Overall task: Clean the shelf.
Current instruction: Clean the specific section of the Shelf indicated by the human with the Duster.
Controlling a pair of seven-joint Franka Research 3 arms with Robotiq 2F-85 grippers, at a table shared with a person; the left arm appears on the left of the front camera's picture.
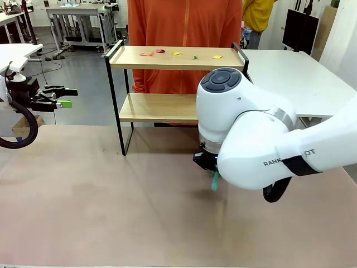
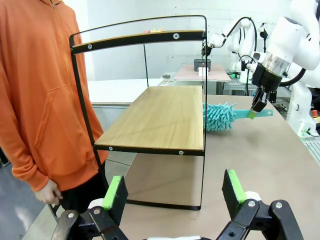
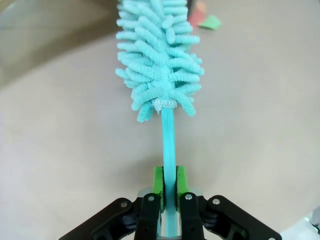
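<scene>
Right gripper (image 3: 170,186): jaws clamped narrow on the teal handle of a duster (image 3: 169,135), green pads on both sides of the stick. The handle runs level, crosswise to the fingers, with the fluffy head at the far end, away from the gripper. Can't tell if the head touches the table (image 3: 260,125) under it. Just past the duster tip there are blurred red and green scraps; can't tell what they lie on.

Front view: right gripper (image 1: 207,162) is mostly hidden by its own arm, and a bit of duster (image 1: 214,181) handle pokes out below it. Partial lettering on the right arm (image 1: 279,145): "RANK" and "OT". No other readable text.

Left gripper (image 2: 174,189): jaws spread wide, nothing between the pads and nothing touched. It hangs off the table's left side, fingers aimed at the shelf (image 2: 160,117).

The shelf stands directly ahead of the left gripper, its near end rail facing it and its long axis running away from it. From there the right gripper (image 2: 260,102) sits to the right of the shelf, off its open long side, duster (image 2: 220,116) level, head toward the shelf below lower-board height. Contact can't be told.

Front view: shelf (image 1: 178,57) is beyond the right gripper, long axis across the picture, open long side toward the robot. Small coloured scraps (image 1: 177,53) lie on the top board. A person (image 1: 184,22) in orange stands just behind it.
</scene>
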